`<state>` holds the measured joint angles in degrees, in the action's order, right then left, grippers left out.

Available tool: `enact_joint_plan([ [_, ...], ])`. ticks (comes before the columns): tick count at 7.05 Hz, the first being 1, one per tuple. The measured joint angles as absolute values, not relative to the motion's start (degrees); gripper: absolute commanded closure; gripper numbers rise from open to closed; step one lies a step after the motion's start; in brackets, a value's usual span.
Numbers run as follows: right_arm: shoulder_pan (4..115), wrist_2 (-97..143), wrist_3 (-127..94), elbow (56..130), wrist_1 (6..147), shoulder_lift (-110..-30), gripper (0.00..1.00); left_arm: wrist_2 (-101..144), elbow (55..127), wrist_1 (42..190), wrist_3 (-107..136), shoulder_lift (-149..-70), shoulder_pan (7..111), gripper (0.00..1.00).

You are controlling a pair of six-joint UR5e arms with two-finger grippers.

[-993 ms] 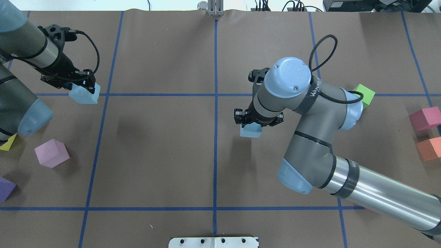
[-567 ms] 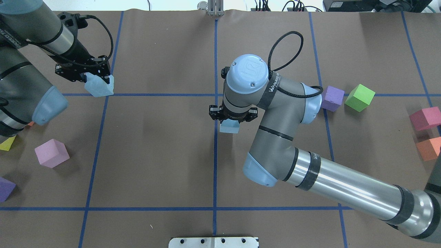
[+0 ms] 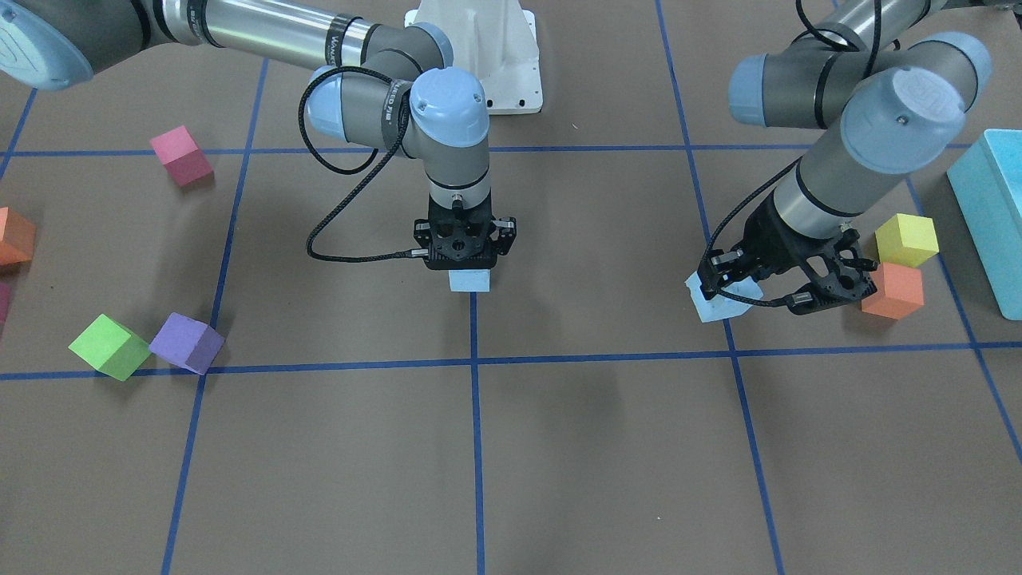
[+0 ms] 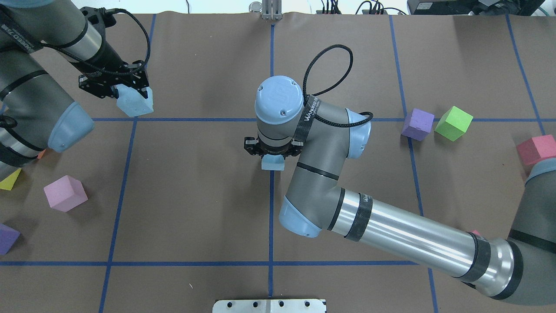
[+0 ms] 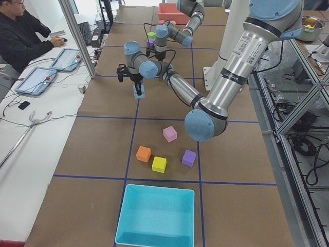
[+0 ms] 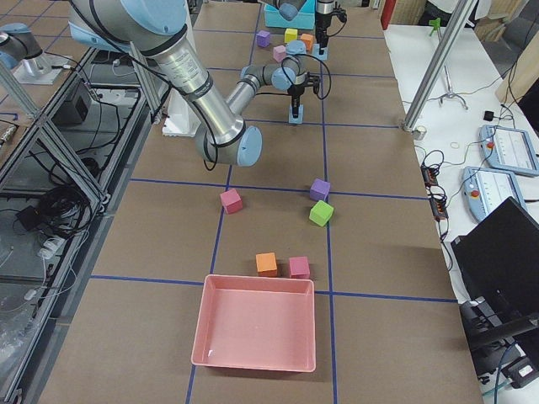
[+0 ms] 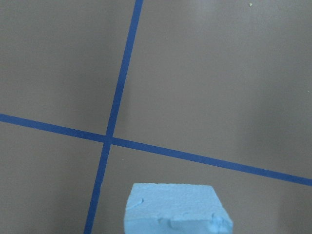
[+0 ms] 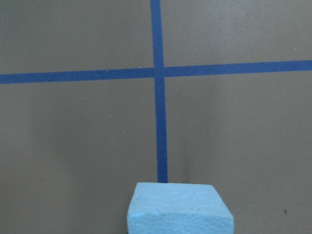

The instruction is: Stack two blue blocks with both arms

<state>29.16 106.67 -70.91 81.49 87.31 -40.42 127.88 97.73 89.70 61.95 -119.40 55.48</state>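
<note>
My right gripper is shut on a pale blue block and holds it over the table's blue centre line, a little above the paper. It also shows in the front view with its block, which fills the bottom of the right wrist view. My left gripper is shut on the second blue block, tilted, above the far left grid crossing. The front view shows this gripper and block; the left wrist view shows the block. The two blocks are well apart.
A purple cube, a green cube and a red-pink cube lie at the right. A pink cube, a yellow cube and a purple cube lie at the left. A turquoise bin stands by orange and yellow cubes.
The right arm has swung left with its blue block, from right of the centre line onto it. The left arm has carried its block farther from the robot and slightly right.
</note>
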Motion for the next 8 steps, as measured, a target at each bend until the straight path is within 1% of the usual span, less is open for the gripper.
enact_joint_plan([
  [1, 28.89, 106.55, -70.91, 80.6, 86.96, -40.23, 0.55, 127.9, 97.78, 88.92, 62.48, -120.09, 55.44, 0.57],
  [3, 28.78, 106.45, -70.93, 79.84, 86.21, -40.12, 0.53, 127.98, 97.93, 88.12, 64.59, -121.41, 55.33, 0.57],
  [5, 28.74, 106.44, -70.89, 79.75, 86.05, -40.03, 0.11, 127.93, 97.86, 88.0, 67.6, -122.73, 54.08, 0.57],
  [6, 28.78, 106.45, -70.75, 79.77, 86.02, -39.95, 0.0, 127.9, 97.71, 87.98, 69.28, -123.52, 53.47, 0.57],
  [8, 29.65, 107.3, -70.5, 80.15, 85.98, -39.78, 0.0, 127.83, 97.2, 87.92, 71.94, -125.42, 52.48, 0.57],
])
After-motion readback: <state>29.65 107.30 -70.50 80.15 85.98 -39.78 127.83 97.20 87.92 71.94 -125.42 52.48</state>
